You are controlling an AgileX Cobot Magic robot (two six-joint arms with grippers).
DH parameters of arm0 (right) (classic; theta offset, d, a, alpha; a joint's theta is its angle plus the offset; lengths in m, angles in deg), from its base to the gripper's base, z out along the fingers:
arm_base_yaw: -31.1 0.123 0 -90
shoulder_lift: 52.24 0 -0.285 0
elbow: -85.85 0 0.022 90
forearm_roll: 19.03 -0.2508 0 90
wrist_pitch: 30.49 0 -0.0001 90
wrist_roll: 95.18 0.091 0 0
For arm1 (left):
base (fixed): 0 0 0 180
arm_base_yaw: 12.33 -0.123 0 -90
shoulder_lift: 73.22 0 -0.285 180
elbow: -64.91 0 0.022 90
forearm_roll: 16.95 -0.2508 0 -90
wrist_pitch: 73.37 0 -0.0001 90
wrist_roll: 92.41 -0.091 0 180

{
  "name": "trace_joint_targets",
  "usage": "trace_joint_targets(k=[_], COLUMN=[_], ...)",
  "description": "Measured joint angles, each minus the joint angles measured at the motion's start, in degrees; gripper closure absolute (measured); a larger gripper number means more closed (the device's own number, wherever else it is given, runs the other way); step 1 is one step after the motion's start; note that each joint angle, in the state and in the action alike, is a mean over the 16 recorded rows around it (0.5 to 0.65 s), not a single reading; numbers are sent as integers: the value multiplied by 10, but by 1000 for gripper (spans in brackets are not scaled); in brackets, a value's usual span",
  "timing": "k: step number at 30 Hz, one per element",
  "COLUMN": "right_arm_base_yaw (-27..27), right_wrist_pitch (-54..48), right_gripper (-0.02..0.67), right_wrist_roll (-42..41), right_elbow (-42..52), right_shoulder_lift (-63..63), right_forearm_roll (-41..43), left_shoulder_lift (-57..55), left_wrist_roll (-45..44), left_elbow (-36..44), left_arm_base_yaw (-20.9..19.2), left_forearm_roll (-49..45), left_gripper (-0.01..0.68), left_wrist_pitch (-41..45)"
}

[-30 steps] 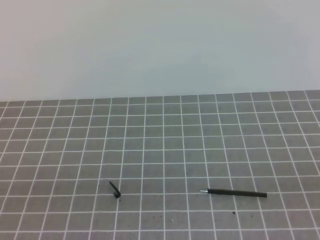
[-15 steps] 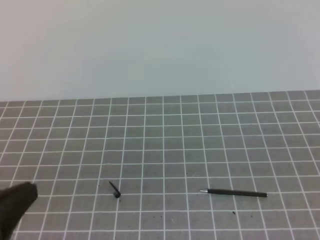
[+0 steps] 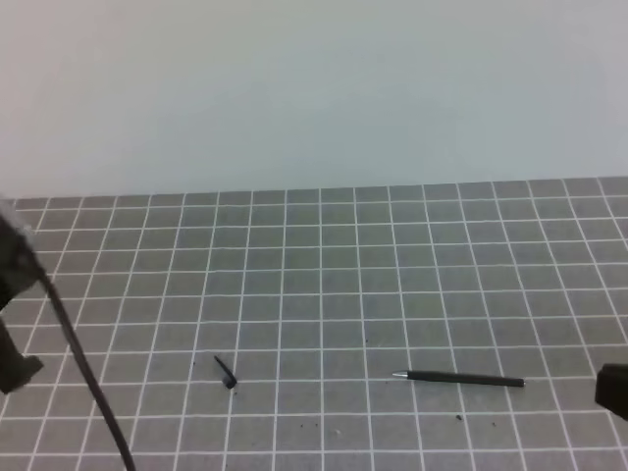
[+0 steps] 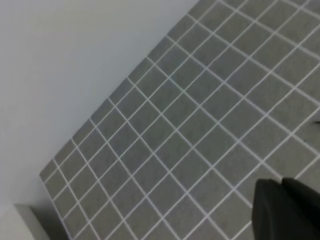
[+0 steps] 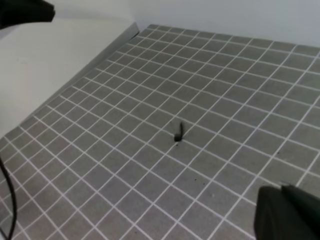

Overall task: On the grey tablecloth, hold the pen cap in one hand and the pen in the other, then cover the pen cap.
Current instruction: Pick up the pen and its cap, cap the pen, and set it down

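Observation:
On the grey tablecloth [image 3: 324,285] lies the pen [image 3: 459,379], slim and black, its silvery tip pointing left, toward the front right. The pen cap [image 3: 226,372], tiny and black with its clip sticking up, rests front left; the right wrist view shows the pen cap [image 5: 178,132] mid-cloth. My left gripper [image 4: 281,184] shows shut and empty in the lower right corner of its wrist view, over bare cloth. My right gripper [image 5: 283,189] is also shut and empty, well short of the cap. The pen is out of both wrist views.
The left arm [image 3: 15,294] with a black cable [image 3: 88,383] stands at the left edge. A dark part of the right arm [image 3: 613,390] pokes in at the right edge. A pale wall [image 3: 314,88] backs the cloth's far edge.
The left arm has come in from the lower left and risen along the left edge, trailing its cable. The right arm has just entered at the right edge. Pen and cap have not moved.

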Motion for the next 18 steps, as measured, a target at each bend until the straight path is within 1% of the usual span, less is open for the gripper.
trace_joint_targets(k=[5, 11, 14, 18], right_arm_base_yaw=[0, 0, 0, 0], right_wrist_pitch=[-24, -35, -36, -36], right_gripper=[641, 641, 641, 641], right_wrist_roll=[-7, -7, -8, -8], right_elbow=[0, -1, -1, -1], right_shoulder_lift=[15, 20, 21, 24], right_forearm_roll=[0, 0, 0, 0], left_shoulder_lift=[-94, -195, -240, -295], left_wrist_roll=[-57, -148, -180, -214], left_elbow=[-63, -134, -165, -196], left_arm_base_yaw=[0, 7, 21, 52], left_forearm_roll=[-29, -21, -17, -28], left_gripper=[676, 676, 676, 676], left_wrist_pitch=[26, 93, 122, 153])
